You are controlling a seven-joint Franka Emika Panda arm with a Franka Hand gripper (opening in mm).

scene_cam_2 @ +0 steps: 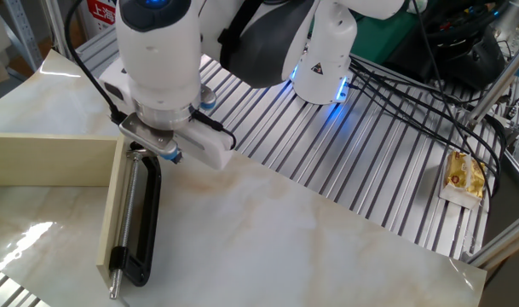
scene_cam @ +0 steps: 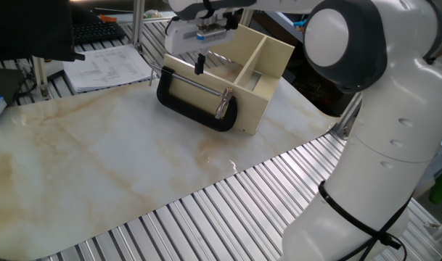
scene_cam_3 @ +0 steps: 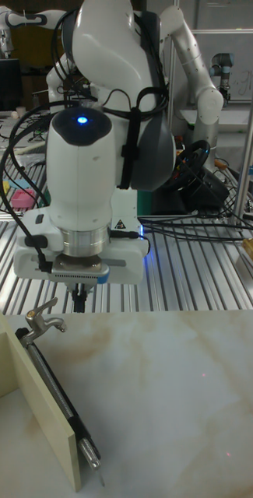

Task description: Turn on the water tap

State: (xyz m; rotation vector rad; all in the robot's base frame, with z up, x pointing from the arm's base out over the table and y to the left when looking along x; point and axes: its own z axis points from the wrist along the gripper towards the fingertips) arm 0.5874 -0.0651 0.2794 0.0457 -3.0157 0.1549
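Note:
The water tap is a small metal piece with a curved spout, held at the far end of a black C-clamp that grips the wall of a beige box. In one fixed view the tap sticks out at the clamp's left end. My gripper hangs just above and to the right of the tap, apart from it, fingers together and holding nothing. The same gripper sits over the clamp's screw rod. In the other fixed view the hand hides the tap.
The clamp lies along the beige box wall on the marble tabletop. Papers and a keyboard lie at the back left. Ribbed metal slats surround the marble. Cables trail at the back right.

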